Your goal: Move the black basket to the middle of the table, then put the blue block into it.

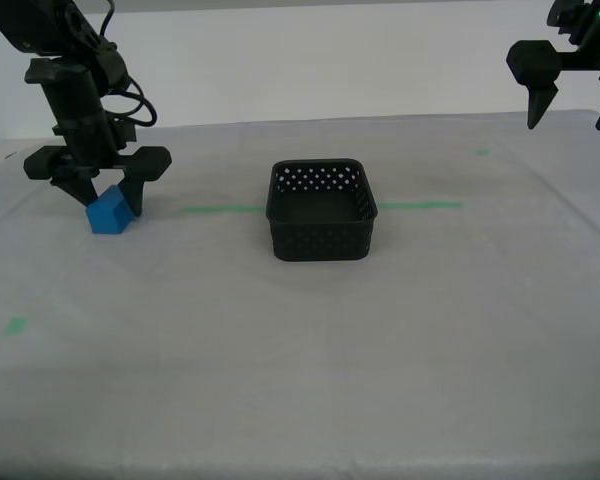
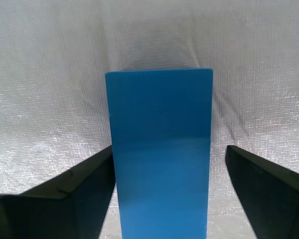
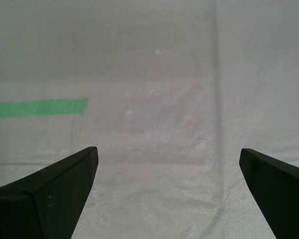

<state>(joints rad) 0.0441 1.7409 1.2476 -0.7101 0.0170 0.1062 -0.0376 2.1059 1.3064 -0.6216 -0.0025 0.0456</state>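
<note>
The black basket (image 1: pixel 320 240) stands upright and empty near the middle of the table (image 1: pixel 300 380). The blue block (image 1: pixel 110 213) lies on the cloth at the exterior view's left, slightly tilted. My second gripper (image 1: pixel 113 206) is lowered over it, open, with one finger on each side. In the second wrist view the block (image 2: pixel 159 149) fills the space in my second gripper (image 2: pixel 169 149); one finger touches its edge and the other stands apart. My first gripper (image 1: pixel 568 120) hangs high at the exterior view's right, open and empty, over bare cloth in its wrist view (image 3: pixel 168 150).
A thin green tape line (image 1: pixel 220 209) runs across the table behind the basket and shows in the first wrist view (image 3: pixel 37 107). Small green marks lie at the front left (image 1: pixel 16 325) and back right (image 1: pixel 482 152). A white wall stands behind the table.
</note>
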